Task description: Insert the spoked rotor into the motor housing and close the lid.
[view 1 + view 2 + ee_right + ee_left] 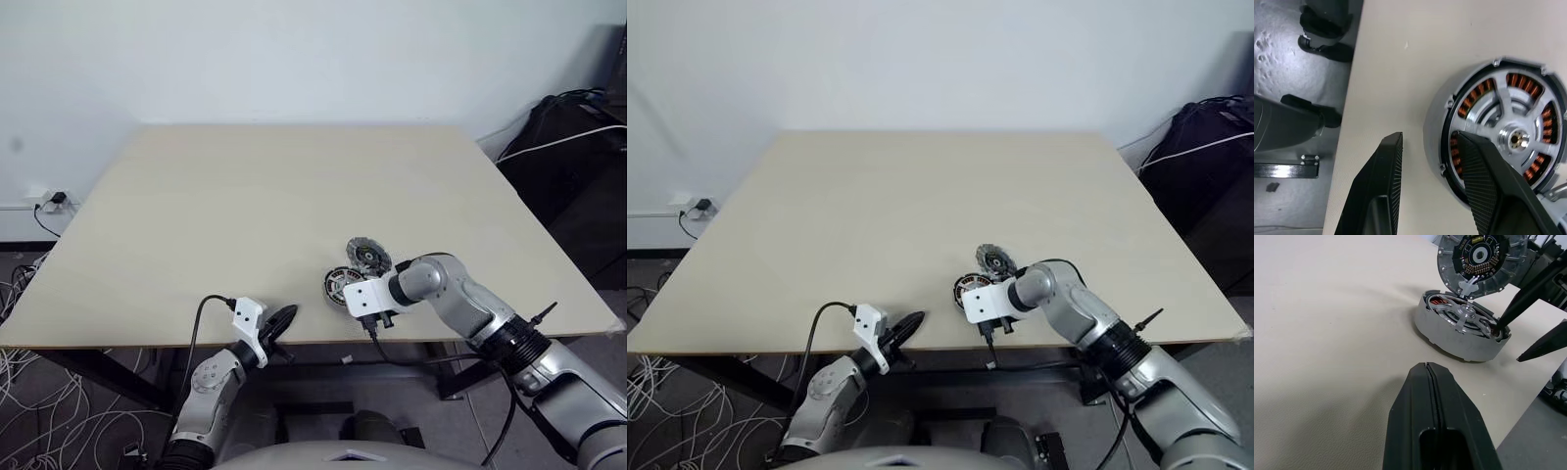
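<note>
The motor housing (1447, 335) lies near the table's front edge, with copper windings showing inside. The spoked rotor (1462, 316) sits in it, its silver spokes and hub (1515, 139) facing up. The lid (1474, 257) stands tilted open at the housing's far side, seen from above as a round disc (368, 255). My right gripper (1428, 137) points down and is open, straddling the housing's wall: one finger over the table, the other over the rotor. My left gripper (1425, 369) is shut and empty, at the table's front edge (279, 321), left of the housing.
The pale wooden table (245, 196) is bare beyond the motor. Black bags and cables (578, 147) stand to the right of the table. Loose white cables (29, 392) lie on the floor at the left, below a wall socket (54, 201).
</note>
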### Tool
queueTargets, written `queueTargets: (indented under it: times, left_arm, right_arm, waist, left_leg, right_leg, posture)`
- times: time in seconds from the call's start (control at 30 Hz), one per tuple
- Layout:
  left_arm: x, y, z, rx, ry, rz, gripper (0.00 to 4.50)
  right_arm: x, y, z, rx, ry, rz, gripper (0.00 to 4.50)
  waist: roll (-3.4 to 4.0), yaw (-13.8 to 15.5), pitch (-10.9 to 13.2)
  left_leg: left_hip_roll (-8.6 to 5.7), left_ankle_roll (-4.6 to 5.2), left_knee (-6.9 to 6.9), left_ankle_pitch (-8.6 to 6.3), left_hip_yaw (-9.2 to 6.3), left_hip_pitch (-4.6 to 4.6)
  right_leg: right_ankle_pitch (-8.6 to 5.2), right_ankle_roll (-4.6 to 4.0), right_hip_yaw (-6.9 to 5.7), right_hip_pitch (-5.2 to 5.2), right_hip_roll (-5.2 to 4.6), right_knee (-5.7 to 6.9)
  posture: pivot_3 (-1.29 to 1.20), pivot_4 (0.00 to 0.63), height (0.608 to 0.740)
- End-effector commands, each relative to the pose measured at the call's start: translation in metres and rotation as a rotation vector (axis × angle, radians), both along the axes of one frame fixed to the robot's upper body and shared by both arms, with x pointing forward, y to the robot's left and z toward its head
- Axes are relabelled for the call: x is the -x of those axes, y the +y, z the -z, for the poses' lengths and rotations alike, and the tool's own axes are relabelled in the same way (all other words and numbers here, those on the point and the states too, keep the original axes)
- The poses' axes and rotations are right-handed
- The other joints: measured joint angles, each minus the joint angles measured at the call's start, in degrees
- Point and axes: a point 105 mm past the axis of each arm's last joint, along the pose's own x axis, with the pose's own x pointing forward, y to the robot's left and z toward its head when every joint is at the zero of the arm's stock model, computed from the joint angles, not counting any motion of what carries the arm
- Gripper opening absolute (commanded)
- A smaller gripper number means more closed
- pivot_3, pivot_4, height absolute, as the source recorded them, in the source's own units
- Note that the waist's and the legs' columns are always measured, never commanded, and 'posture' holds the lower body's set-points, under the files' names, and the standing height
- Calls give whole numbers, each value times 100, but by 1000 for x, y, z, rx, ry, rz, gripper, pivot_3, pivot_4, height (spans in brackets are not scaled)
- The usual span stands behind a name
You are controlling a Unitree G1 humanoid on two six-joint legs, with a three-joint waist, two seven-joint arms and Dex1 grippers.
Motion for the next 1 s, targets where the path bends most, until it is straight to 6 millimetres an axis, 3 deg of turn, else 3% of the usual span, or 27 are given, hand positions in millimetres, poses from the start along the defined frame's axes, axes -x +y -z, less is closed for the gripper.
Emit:
queueTargets:
  times: [0.03, 0.17, 0.37, 0.63, 0.8, 1.0]
  left_arm:
    - [-6, -1, -14, 28, -51, -17, 0]
    - [-7, -1, -14, 29, -52, -21, 0]
    - [-7, -1, -14, 31, -51, -26, 0]
    - [-7, -1, -13, 35, -46, -22, 0]
    - [-7, -2, -13, 38, -46, -24, 0]
    - [-7, -4, -15, 47, -45, -19, 0]
  right_arm:
    - [-11, 0, -10, -8, -37, 21, 1902]
    - [-13, -2, -8, -4, -28, 37, 1726]
    - [-13, -3, -8, 2, -22, 40, 118]
    - [-14, 8, -17, -97, -49, 95, 107]
    - [-6, 26, -36, -288, 83, 329, 107]
    - [10, 32, -35, -331, 228, 509, 107]
  waist:
    - [0, -2, 0]
    - [0, -14, -2]
    - [1, 3, -6]
    - [4, 3, -8]
    - [8, -18, -8]
    - [8, 36, -8]
  left_leg:
    - [0, 0, 0, 0, 0, 0]
    - [1, 0, 2, 0, 0, 2]
    - [1, -1, 5, 1, 0, 2]
    - [1, -1, 5, 1, 0, 1]
    - [6, -3, 2, 2, 0, -3]
    - [-1, -4, 2, 1, -2, -14]
  right_leg:
    - [0, 0, 0, 0, 0, 0]
    - [3, -5, 1, 2, 1, 2]
    - [5, -7, -1, 2, 4, 4]
    - [6, -7, 1, 1, 3, 4]
    - [6, -9, 6, -8, 4, 6]
    - [6, -11, 8, -13, -9, 2]
  posture:
    - [0, 0, 740]
    - [0, 0, 740]
    - [0, 0, 740]
    - [0, 0, 740]
    - [0, 0, 740]
    - [0, 0, 740]
